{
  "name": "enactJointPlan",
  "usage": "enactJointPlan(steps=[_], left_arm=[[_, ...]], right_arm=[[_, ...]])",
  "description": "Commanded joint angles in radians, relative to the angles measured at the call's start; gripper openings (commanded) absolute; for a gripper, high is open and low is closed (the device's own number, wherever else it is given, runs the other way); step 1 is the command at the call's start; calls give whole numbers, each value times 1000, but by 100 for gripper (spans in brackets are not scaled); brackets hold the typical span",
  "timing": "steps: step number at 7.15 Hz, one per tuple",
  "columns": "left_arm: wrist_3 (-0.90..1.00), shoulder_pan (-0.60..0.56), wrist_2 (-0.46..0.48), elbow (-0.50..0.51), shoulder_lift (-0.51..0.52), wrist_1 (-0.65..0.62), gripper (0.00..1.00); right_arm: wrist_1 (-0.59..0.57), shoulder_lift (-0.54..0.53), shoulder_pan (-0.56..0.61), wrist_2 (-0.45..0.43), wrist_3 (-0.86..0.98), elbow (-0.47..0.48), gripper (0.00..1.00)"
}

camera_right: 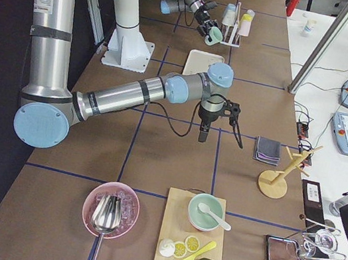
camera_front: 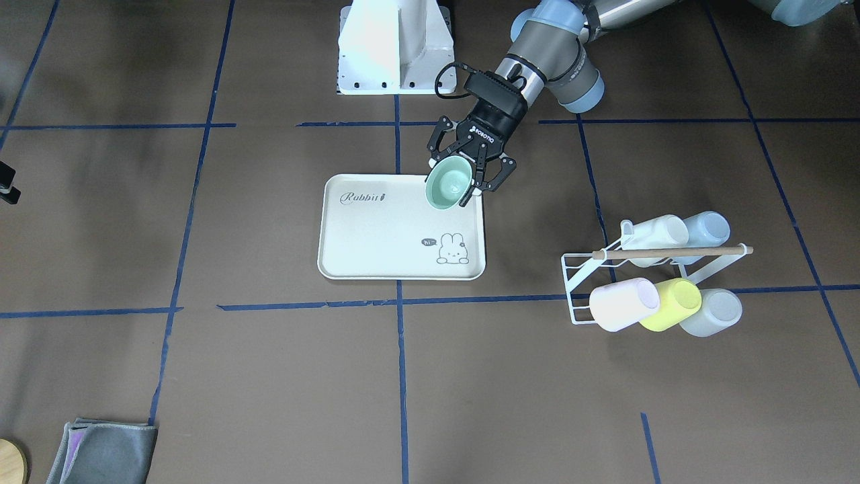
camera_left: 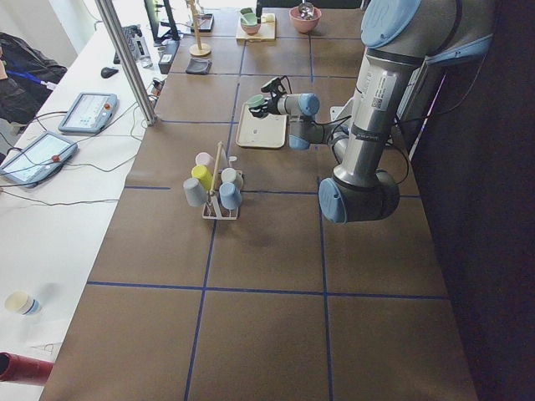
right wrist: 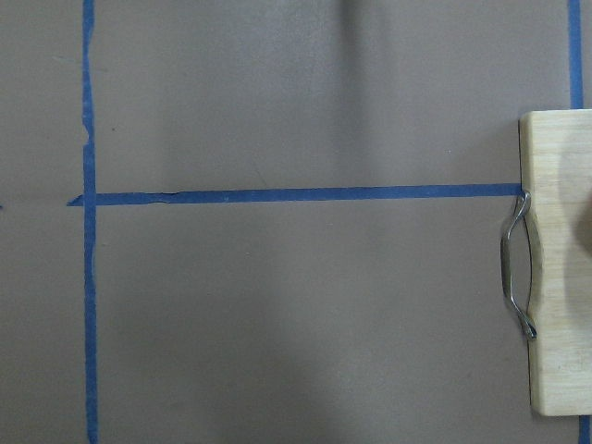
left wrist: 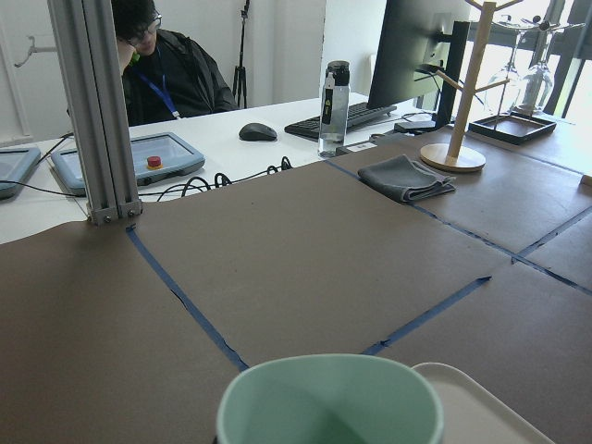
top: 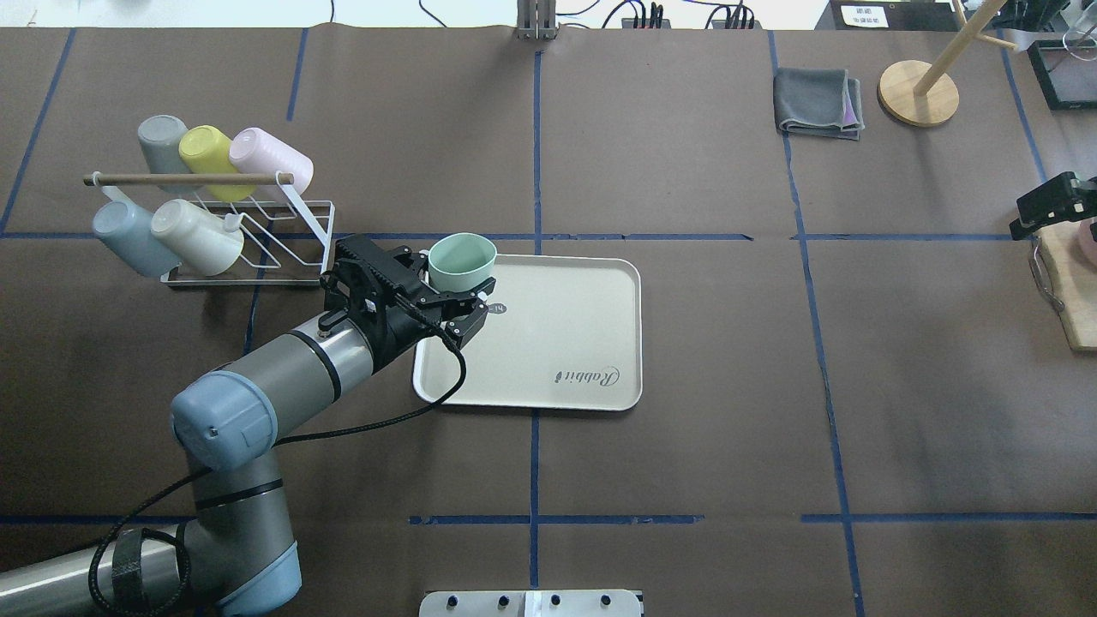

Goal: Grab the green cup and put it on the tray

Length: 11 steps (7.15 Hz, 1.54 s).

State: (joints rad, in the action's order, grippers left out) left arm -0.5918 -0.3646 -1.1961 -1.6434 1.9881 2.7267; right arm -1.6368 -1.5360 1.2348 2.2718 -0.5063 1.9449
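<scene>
The green cup (camera_front: 445,189) is a pale mint tumbler, tilted, with its pale mint inside facing the front-facing camera. My left gripper (camera_front: 451,180) is shut on it and holds it over the side of the tray (camera_front: 376,235) away from the robot base. In the overhead view the cup (top: 463,257) sits between the fingers of the left gripper (top: 452,279) at the left end of the tray (top: 557,334). The cup rim (left wrist: 328,407) fills the bottom of the left wrist view. My right gripper (top: 1052,204) hangs at the table's right edge; its jaws are open.
A white wire rack (camera_front: 645,275) holds several cups, among them a yellow-green one (camera_front: 670,304) and a pale blue one (camera_front: 705,228). A grey cloth (top: 818,101) and a wooden stand (top: 919,92) lie far right. A wooden board (right wrist: 560,259) lies under the right wrist.
</scene>
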Motion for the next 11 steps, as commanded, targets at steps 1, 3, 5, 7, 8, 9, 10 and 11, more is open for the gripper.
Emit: enactJointPlan(steps=[1, 3, 5, 7, 8, 9, 10, 11], left_arm=[[9, 1, -20, 124, 88, 11, 8], [9, 1, -14, 253, 129, 106, 8], [9, 3, -14, 309, 141, 163, 8], [9, 3, -17, 373, 204, 165, 8], [9, 3, -22, 373, 209, 165, 8], [9, 3, -22, 373, 210, 163, 14], [10, 3, -22, 373, 210, 159, 42], [10, 3, -20, 375, 216, 156, 54]], right_arm=[[0, -4, 0, 0, 0, -1, 100], [0, -4, 0, 0, 0, -3, 100], [0, -6, 0, 0, 0, -3, 100], [0, -6, 0, 0, 2, -6, 100], [-2, -6, 0, 0, 2, -7, 100], [-2, -6, 0, 0, 2, -7, 100], [-2, -6, 0, -2, 2, -7, 100], [-2, -6, 0, -2, 2, -7, 100]])
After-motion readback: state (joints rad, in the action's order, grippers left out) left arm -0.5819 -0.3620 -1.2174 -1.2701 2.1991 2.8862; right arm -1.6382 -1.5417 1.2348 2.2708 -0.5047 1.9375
